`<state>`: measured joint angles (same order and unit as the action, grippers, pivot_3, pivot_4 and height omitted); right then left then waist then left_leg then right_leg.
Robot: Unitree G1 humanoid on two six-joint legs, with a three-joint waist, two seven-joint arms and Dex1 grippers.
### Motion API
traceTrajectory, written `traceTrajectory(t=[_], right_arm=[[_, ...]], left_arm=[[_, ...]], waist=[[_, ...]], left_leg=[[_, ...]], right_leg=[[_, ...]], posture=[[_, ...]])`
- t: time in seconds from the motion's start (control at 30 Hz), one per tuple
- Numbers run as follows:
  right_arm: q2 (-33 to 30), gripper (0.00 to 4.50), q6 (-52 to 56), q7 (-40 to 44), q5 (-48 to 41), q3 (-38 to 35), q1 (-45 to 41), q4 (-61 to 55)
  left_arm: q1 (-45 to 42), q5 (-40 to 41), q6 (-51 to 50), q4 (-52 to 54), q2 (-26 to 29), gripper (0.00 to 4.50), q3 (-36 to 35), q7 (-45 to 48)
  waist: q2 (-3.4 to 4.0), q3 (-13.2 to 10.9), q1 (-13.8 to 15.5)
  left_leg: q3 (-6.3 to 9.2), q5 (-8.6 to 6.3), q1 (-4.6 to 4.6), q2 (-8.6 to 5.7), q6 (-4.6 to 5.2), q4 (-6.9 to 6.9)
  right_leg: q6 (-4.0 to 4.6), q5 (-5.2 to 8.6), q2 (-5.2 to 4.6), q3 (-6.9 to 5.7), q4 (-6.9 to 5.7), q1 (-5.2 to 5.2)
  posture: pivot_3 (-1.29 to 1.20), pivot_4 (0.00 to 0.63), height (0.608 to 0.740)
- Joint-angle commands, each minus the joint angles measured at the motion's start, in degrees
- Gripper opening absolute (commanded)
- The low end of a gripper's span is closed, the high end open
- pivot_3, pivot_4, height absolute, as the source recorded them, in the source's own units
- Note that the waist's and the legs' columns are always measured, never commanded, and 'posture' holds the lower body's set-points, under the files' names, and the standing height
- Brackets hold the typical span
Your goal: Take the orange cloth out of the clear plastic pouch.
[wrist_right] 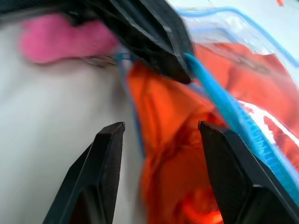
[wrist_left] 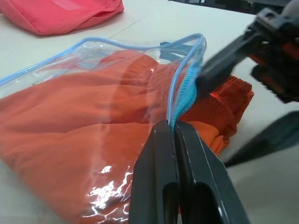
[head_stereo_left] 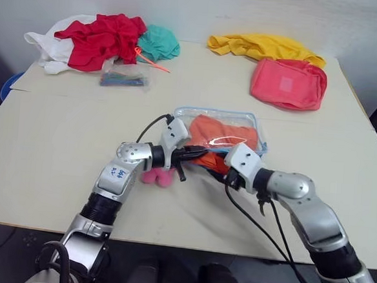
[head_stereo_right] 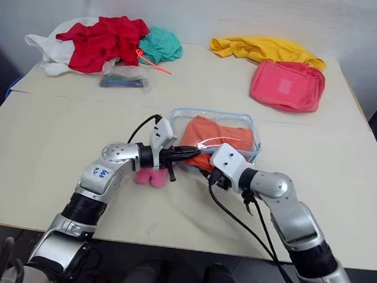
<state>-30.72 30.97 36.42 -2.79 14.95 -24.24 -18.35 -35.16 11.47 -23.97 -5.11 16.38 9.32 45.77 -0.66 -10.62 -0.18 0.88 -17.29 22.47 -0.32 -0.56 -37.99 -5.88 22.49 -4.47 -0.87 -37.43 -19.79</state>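
Observation:
The clear plastic pouch (head_stereo_left: 185, 115) with light-blue zipper edging lies flat in the middle of the table. The orange cloth (head_stereo_left: 218, 132) is inside it, and a fold bulges out of the open near edge (wrist_left: 229, 98). My left gripper (wrist_left: 170, 127) is shut on the blue zipper edge at the pouch's mouth. The pink plush charm (head_stereo_left: 158, 176) lies on the table under that hand. My right gripper (wrist_right: 161, 129) is open, its fingers apart on either side of the bulging orange fold, just right of the left gripper.
At the back left lie a red cloth (head_stereo_left: 102, 38), a teal cloth (head_stereo_left: 160, 42), a white cloth (head_stereo_left: 45, 48) and a small bag of coloured sticks (head_stereo_left: 123, 80). At the back right are a yellow cloth (head_stereo_left: 263, 46) and a pink-red fabric pouch (head_stereo_left: 288, 82).

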Motion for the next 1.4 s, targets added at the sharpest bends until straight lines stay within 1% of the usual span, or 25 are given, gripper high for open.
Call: traceTrajectory(t=[0.03,0.13,0.23,0.37,0.53,0.8,0.97,1.03,1.13,1.27,1.33,1.4], right_arm=[[1.3,2.64,-1.5,-2.3,1.8,-0.6,-1.3,-0.3],[1.2,2.64,-1.5,-3.1,4.2,0.3,-1.8,0.6],[0.4,2.64,-2.3,-2.1,6.3,2.1,-2.2,2.5],[1.2,2.64,-4.1,-2.1,7.9,3.4,-2.5,5.7],[2.9,2.64,-6.5,-0.3,7.7,4.4,-2.8,8.1],[2.6,2.64,-8.1,2.1,7.7,4.7,-2.3,9.2],[3.2,2.64,-10.0,2.7,9.1,5.9,-3.9,13.1],[3.4,2.64,-9.1,3.8,9.9,7.1,-5.1,14.6],[4.3,2.64,-9.2,2.8,12.3,8.1,-7.5,18.6],[7.2,2.64,-7.8,-0.8,13.3,6.7,-9.9,22.8],[8.0,2.64,-6.7,-1.0,13.1,6.1,-10.4,23.7],[8.1,2.26,-4.4,0.9,11.5,5.8,-10.5,23.8]], left_arm=[[0.6,1.3,-0.1,2.6,0.0,0.0,-0.5,0.0],[0.9,1.3,-0.4,2.9,0.0,0.0,-0.4,0.0],[0.8,1.4,-0.5,2.7,-0.2,0.0,-0.3,0.1],[0.3,1.4,-0.2,1.9,-0.5,0.0,-0.2,0.2],[-0.3,1.3,0.1,1.2,-0.9,0.0,-0.1,0.3],[-0.1,1.2,0.4,1.0,-1.0,0.0,-0.3,0.3],[0.0,1.2,0.4,1.0,-1.1,0.0,-0.2,0.1],[-0.1,1.2,0.4,0.9,-1.1,0.0,-0.2,0.1],[-0.3,1.1,0.6,0.4,-1.2,0.0,-0.2,0.2],[-0.5,1.0,0.8,0.1,-1.3,0.0,-0.2,0.2],[-0.6,1.0,0.8,0.0,-1.4,0.0,-0.2,0.1],[-0.4,0.9,0.8,0.0,-1.3,0.0,-0.2,0.1]], waist=[[0.0,0.0,0.0],[0.0,0.0,0.0],[0.0,0.0,0.0],[0.0,0.0,0.0],[0.0,0.0,0.0],[0.0,0.0,0.0],[0.0,0.0,-0.1],[0.0,0.0,-0.1],[0.0,0.0,-0.3],[-0.02,0.0,-0.8],[-0.02,0.0,-1.1],[-0.02,0.0,-1.2]], left_leg=[[0.0,0.0,0.0,0.0,0.0,0.0],[0.0,0.0,0.0,0.0,0.0,0.0],[0.0,0.0,0.0,0.0,0.0,0.0],[0.0,0.0,0.0,0.0,0.0,0.01],[0.0,0.0,0.0,0.0,0.0,0.0],[0.0,0.0,0.0,0.0,0.0,0.0],[0.0,0.0,-0.01,0.0,0.0,0.0],[0.0,0.01,-0.01,0.0,-0.01,-0.01],[-0.02,0.01,-0.07,0.01,-0.02,-0.01],[0.0,0.05,-0.17,0.03,-0.09,-0.01],[0.0,0.06,-0.19,0.03,-0.1,-0.01],[0.01,0.06,-0.2,0.03,-0.1,-0.02]], right_leg=[[0.0,0.0,0.0,0.0,0.0,0.0],[0.0,0.0,0.0,0.0,0.0,0.0],[0.0,0.0,0.0,0.0,0.0,0.01],[0.0,0.0,0.0,0.0,0.0,0.0],[0.0,0.0,0.01,-0.01,-0.01,0.0],[0.0,0.0,0.0,-0.03,0.0,0.01],[0.0,0.0,0.0,-0.03,0.0,0.01],[0.0,0.0,0.01,-0.04,0.0,0.02],[0.0,0.0,0.01,-0.03,-0.01,0.06],[0.0,0.0,0.02,-0.03,-0.09,0.11],[0.0,0.0,0.02,-0.03,-0.1,0.13],[0.0,0.0,0.01,-0.04,-0.12,0.14]], posture=[[0.0,0.15,0.74],[0.0,0.15,0.74],[0.0,0.15,0.74],[0.0,0.15,0.74],[0.0,0.15,0.74],[0.0,0.15,0.74],[0.0,0.15,0.74],[0.0,0.15,0.74],[0.0,0.15,0.74],[0.0,0.15,0.74],[0.0,0.15,0.74],[0.0,0.15,0.74]])
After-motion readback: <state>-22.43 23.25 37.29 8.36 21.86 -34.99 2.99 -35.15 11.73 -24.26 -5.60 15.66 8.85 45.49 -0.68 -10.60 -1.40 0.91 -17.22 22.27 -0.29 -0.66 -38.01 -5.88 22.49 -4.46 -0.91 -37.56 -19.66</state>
